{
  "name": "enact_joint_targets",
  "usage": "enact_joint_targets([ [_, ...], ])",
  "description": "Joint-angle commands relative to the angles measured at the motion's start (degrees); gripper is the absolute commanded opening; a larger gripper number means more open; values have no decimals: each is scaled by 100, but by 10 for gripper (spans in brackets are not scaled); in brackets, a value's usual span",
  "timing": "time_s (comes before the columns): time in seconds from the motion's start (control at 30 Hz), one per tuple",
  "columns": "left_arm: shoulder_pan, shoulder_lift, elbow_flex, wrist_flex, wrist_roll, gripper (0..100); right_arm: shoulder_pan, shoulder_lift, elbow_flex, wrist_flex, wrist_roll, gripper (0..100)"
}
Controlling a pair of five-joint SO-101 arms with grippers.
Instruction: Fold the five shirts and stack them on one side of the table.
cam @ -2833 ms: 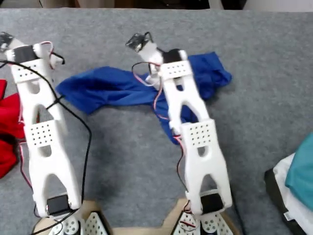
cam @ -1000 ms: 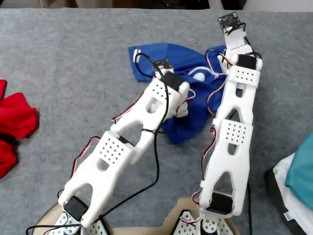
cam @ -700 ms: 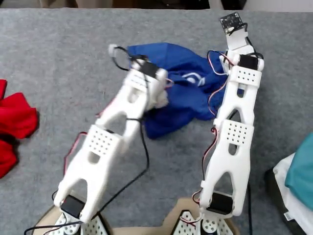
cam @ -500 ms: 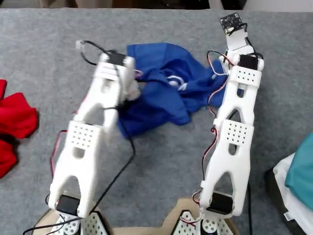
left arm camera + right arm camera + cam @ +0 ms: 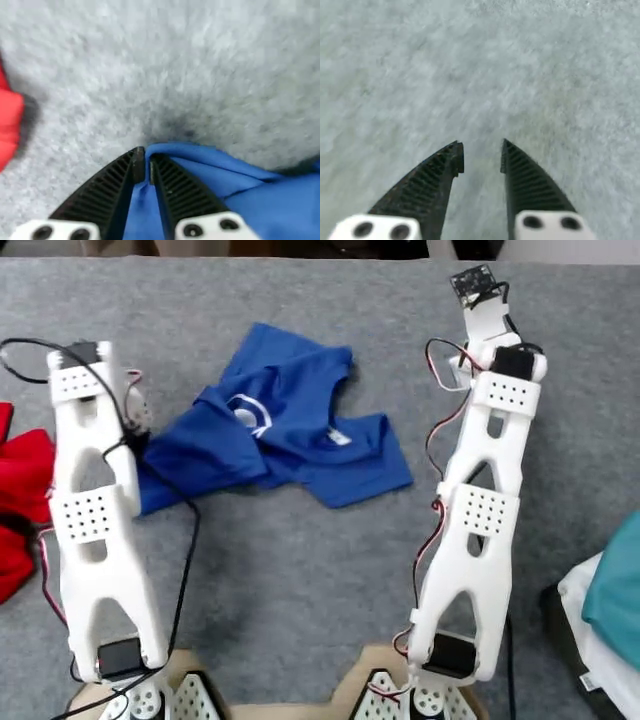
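Note:
A blue shirt [image 5: 270,435] with a white logo lies spread and rumpled on the grey table, between the two arms. My left gripper [image 5: 145,157] is shut on the shirt's edge [image 5: 210,165], at the shirt's left end in the high view [image 5: 135,415]. My right gripper [image 5: 481,154] stands open over bare grey cloth at the far right of the table [image 5: 470,285], holding nothing and apart from the shirt.
A red shirt [image 5: 20,500] lies bunched at the table's left edge, and its corner [image 5: 9,127] shows in the left wrist view. Folded white and teal clothes [image 5: 610,615] are stacked at the right edge. Grey table [image 5: 300,570] lies bare in front of the blue shirt.
My left arm swung from the centre to the left, dragging the blue shirt's edge and spreading the shirt out. The right arm moved from the centre to the far right.

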Motion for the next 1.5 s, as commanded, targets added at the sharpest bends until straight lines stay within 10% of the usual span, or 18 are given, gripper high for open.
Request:
enact_joint_targets([
  [0.0,-62,-303,-651,62,-9,19,-418,-910,-286,1187,290,160],
  [0.57,598,-2932,114,70,-18,90,-1015,-3398,4119,1916,220,163],
  [0.9,3191,-3257,2171,-114,-35,90,-1051,-3653,5903,624,88,163],
  [1.47,3182,-1947,2303,-79,-747,88,-1235,-4198,6026,853,44,163],
])
